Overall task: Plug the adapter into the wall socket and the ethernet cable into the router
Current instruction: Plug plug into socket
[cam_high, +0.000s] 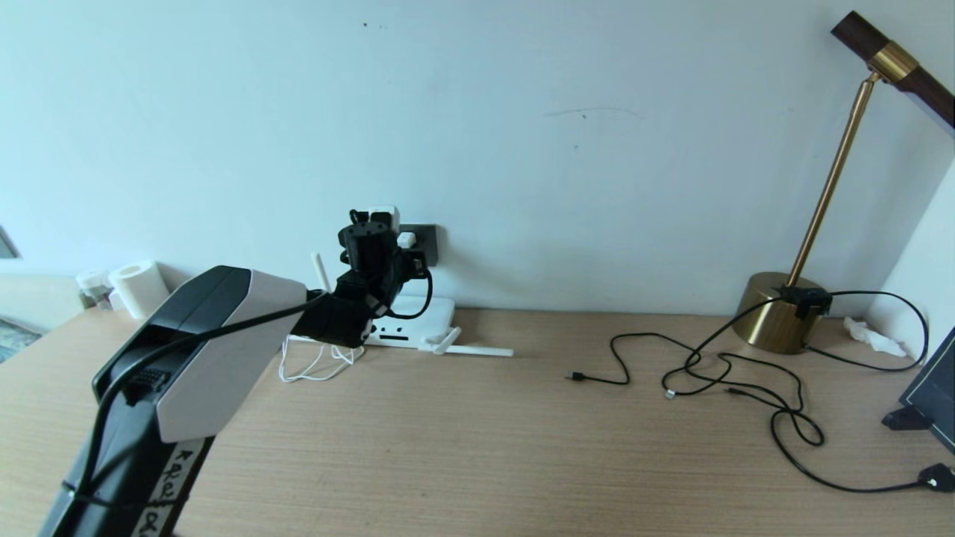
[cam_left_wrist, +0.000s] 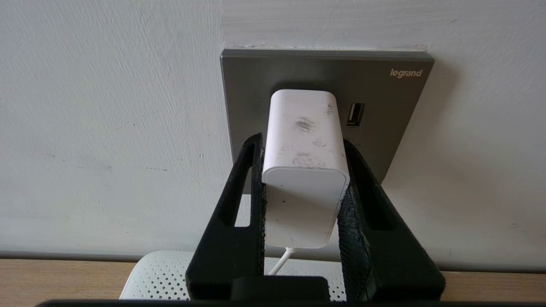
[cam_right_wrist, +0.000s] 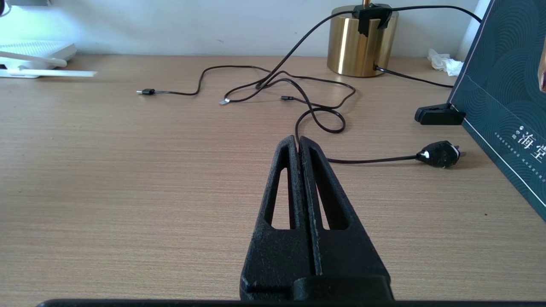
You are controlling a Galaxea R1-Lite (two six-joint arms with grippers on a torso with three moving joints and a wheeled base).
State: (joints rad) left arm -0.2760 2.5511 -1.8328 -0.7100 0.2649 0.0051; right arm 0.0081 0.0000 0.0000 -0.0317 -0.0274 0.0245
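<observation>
Pale wall above the desk (cam_high: 477, 447) — my left hand (cam_left_wrist: 303, 170) clamps the adapter (cam_left_wrist: 305, 140), its long axis straight into the wall socket (cam_left_wrist: 384, 111), apparently seated; my right hand (cam_right_wrist: 298, 143) rests pinched empty — nearer the cables.
</observation>
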